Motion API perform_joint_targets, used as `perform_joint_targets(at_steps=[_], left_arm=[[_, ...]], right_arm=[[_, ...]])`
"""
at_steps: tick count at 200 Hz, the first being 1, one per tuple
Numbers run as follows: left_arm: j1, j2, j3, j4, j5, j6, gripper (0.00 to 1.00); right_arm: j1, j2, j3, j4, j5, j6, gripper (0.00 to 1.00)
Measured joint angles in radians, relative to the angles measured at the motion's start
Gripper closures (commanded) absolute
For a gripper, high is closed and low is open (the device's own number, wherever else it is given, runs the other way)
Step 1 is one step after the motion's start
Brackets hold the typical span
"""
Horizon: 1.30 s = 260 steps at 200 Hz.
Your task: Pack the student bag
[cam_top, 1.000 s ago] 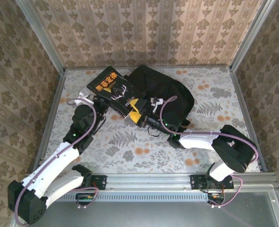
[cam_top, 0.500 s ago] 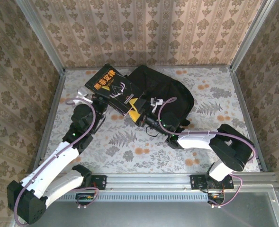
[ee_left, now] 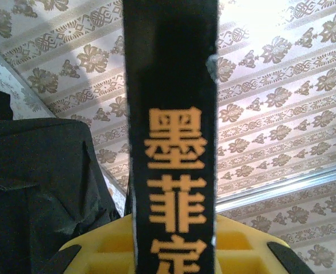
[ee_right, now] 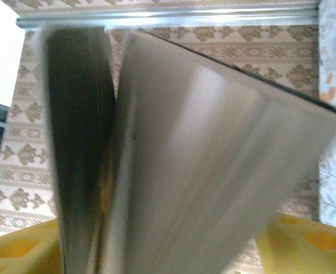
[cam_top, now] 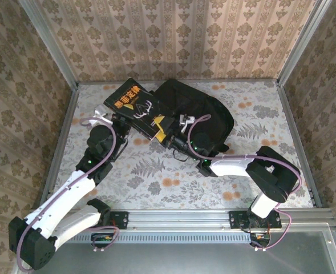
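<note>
Student bag (cam_top: 199, 111) is laid flat at far middle of table (cam_top: 150, 177), long axis run diagonally from far-left to near-right; which end is the top cannot be told. 1 black book (cam_top: 132, 103) with orange lettering is clamped at the spine by left gripper (ee_left: 170, 254), held tilted by the bag's left end. Right gripper (cam_top: 161, 128) is set around the book's page edge, jaws fairly wide; whether it is gripped cannot be told.

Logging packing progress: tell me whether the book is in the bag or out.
Out: the book shows its front cover, left of the bag.
</note>
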Motion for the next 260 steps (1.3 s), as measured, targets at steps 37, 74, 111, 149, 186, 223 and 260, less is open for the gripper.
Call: perform_joint_targets(at_steps=[37, 74, 111, 149, 186, 223, 260], left_arm=[[-0.011, -0.001, -0.007, -0.01, -0.012, -0.021, 1.0], [-0.029, 0.0, -0.008, -0.015, -0.033, -0.046, 1.0], [-0.046, 0.016, -0.013, -0.014, -0.053, -0.065, 1.0], [-0.066, 0.023, -0.023, -0.014, -0.074, -0.077, 1.0], [-0.072, 0.024, -0.026, -0.03, -0.079, -0.061, 0.56], [-0.073, 0.035, -0.003, -0.106, -0.045, 0.091, 0.33], [-0.069, 0.256, 0.267, -0.261, 0.097, 0.365, 0.26]], right_arm=[[-0.017, -0.044, 0.022, -0.024, 0.013, -0.058, 0.57], [-0.018, -0.073, 0.022, -0.055, 0.032, -0.091, 0.62], [-0.018, -0.073, 0.022, -0.072, 0.042, -0.11, 0.66], [-0.018, -0.073, 0.022, -0.096, 0.056, -0.12, 0.9], [-0.024, -0.11, 0.003, -0.151, 0.06, -0.145, 1.0], [-0.107, -0.341, -0.092, -0.428, 0.085, -0.217, 1.0], [-0.254, -0.694, -0.13, -0.838, 0.192, -0.376, 1.0]])
